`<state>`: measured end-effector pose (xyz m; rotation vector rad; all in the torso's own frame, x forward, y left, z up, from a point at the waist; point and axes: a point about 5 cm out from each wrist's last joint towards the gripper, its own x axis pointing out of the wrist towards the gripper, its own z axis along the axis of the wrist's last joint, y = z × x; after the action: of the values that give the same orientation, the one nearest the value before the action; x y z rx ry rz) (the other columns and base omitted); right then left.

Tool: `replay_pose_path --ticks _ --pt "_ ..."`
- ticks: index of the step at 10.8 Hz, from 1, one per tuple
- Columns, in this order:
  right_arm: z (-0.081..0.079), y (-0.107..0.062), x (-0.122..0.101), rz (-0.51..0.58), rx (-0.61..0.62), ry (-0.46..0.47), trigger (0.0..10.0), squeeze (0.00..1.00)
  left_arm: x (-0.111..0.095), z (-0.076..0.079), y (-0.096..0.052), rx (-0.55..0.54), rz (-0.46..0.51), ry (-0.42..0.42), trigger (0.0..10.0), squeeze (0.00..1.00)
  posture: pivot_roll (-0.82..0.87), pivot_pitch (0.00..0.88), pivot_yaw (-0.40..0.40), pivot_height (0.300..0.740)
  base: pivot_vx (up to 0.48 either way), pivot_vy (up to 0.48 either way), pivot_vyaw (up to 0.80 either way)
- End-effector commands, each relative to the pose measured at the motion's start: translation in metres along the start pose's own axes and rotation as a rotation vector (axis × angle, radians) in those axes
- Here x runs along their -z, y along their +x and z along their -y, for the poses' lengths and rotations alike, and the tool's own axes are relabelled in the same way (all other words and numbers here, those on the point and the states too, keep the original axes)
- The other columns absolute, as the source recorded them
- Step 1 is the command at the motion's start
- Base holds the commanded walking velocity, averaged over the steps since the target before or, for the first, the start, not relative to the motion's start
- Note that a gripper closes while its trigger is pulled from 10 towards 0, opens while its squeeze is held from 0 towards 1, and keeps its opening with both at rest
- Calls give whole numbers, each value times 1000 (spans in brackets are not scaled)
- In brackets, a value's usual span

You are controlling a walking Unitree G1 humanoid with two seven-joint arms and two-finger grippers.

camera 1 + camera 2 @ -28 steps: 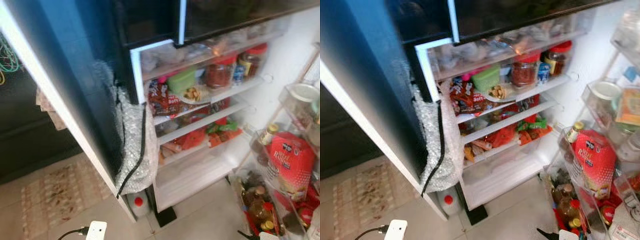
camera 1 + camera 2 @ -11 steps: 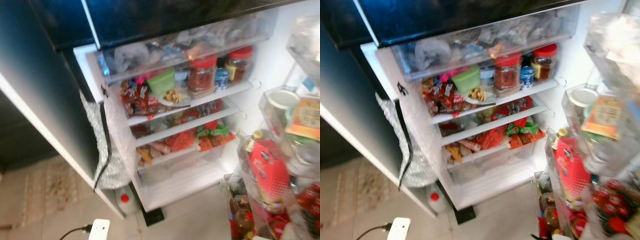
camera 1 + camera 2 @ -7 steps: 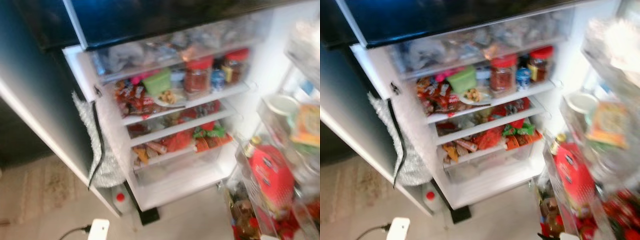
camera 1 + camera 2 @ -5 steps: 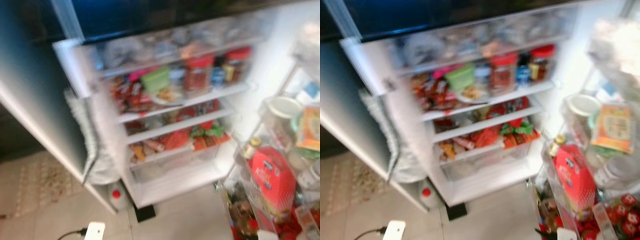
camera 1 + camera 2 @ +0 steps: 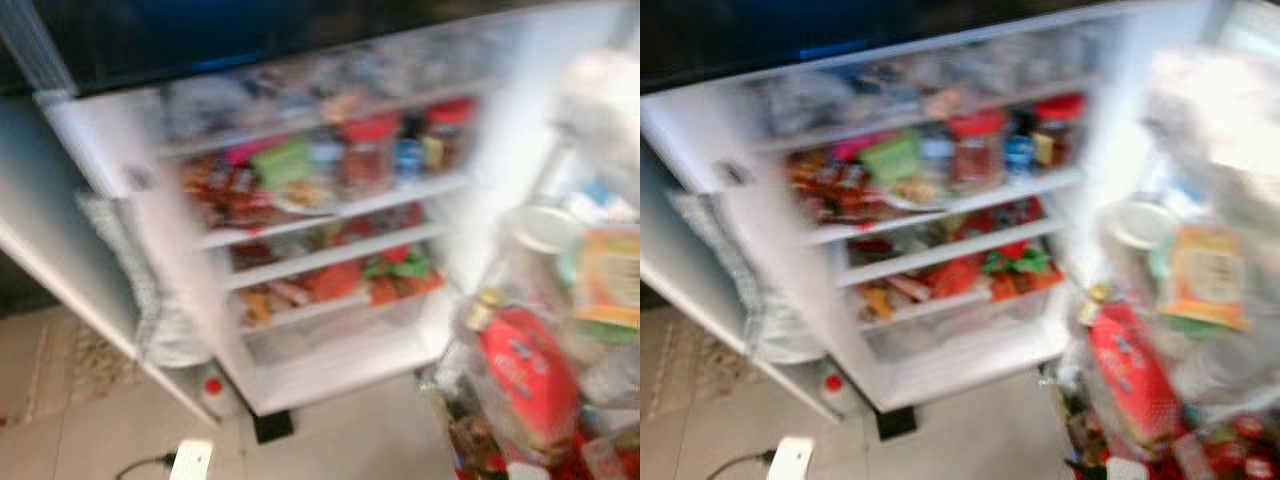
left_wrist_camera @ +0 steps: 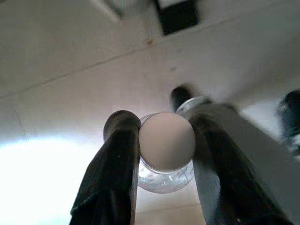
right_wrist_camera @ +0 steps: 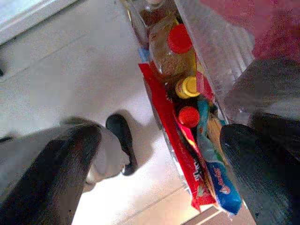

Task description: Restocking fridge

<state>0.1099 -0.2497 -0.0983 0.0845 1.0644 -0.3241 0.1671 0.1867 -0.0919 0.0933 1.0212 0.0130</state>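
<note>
The fridge (image 5: pixel 330 210) stands open before me, blurred, its shelves packed with red-lidded jars (image 5: pixel 368 150), a green box (image 5: pixel 282 162) and snack packets. Its lowest shelf (image 5: pixel 340 360) looks bare. To the right, the door racks (image 5: pixel 560 300) hold a red bag (image 5: pixel 525 375) and bottles. In the left wrist view my left gripper (image 6: pixel 164 129) is shut on a clear bottle with a pale cap (image 6: pixel 166 140), hanging over the tiled floor. In the right wrist view my right gripper (image 7: pixel 161 136) is open, above capped bottles (image 7: pixel 180 40) in the bottom door rack.
The white wrist camera of my left arm, with its cable, shows above the floor tiles in front of me. Bubble wrap (image 5: pixel 165 320) hangs at the fridge's left side, with a red-capped jug (image 5: pixel 212 392) beneath it. A patterned rug (image 5: pixel 60 360) lies to the left.
The whole picture has slid left and blurred, so the camera is turning right toward the fridge interior and door racks. Nothing in the fridge has moved.
</note>
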Motion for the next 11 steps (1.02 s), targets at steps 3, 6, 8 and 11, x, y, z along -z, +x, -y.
replay_pose_path --ticks 3,6,8,11 --pt "8 0 -7 20 32 13 10000 0 7 -10 -2 -22 -20 -9 10000 0 -158 49 61 740 0 -261 0" --pt "7 1 -7 20 31 20 10000 0 6 -10 -2 -21 -16 -10 10000 0 -159 47 66 740 0 -172 0" --pt "6 1 -7 20 29 24 10000 0 5 -9 -2 -1 -2 -29 10000 0 -157 44 71 740 0 0 0" --pt "5 1 -7 17 28 32 10000 0 4 -10 -1 0 0 -12 10000 0 -158 43 76 740 0 0 0"
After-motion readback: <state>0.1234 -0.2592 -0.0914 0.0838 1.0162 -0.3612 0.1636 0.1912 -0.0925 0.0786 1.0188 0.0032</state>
